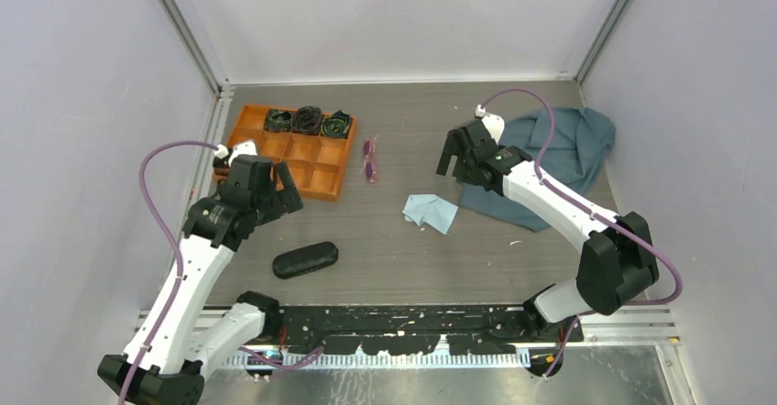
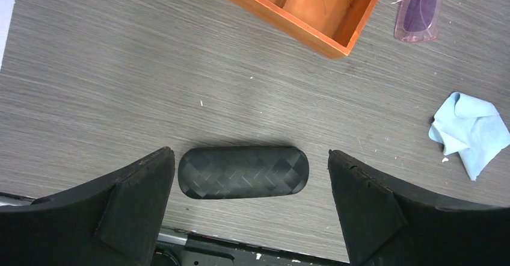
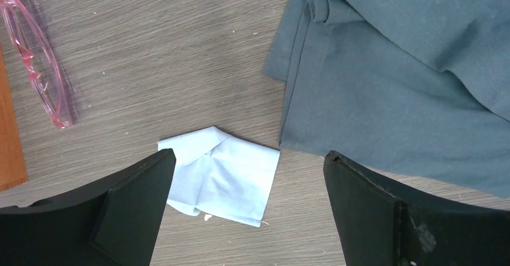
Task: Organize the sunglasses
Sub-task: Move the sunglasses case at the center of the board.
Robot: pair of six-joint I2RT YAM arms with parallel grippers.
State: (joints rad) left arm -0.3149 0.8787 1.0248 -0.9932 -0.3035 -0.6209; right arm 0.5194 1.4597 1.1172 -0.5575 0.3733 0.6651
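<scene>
The sunglasses (image 1: pixel 369 159), a folded pair with a thin pink-purple frame, lie on the table just right of the orange tray; they also show in the left wrist view (image 2: pixel 419 13) and the right wrist view (image 3: pixel 39 61). The closed black case (image 1: pixel 305 259) lies near the front; in the left wrist view the case (image 2: pixel 243 172) sits between my spread fingers, below them. My left gripper (image 1: pixel 271 191) is open and empty, high above the table. My right gripper (image 1: pixel 455 157) is open and empty, hovering just behind the light-blue cloth (image 3: pixel 219 176).
An orange compartment tray (image 1: pixel 291 151) stands at the back left, with dark rolled items in its far cells. The light-blue cloth (image 1: pixel 431 212) lies mid-table. A dark teal garment (image 1: pixel 550 153) is spread at the back right. Walls close in three sides.
</scene>
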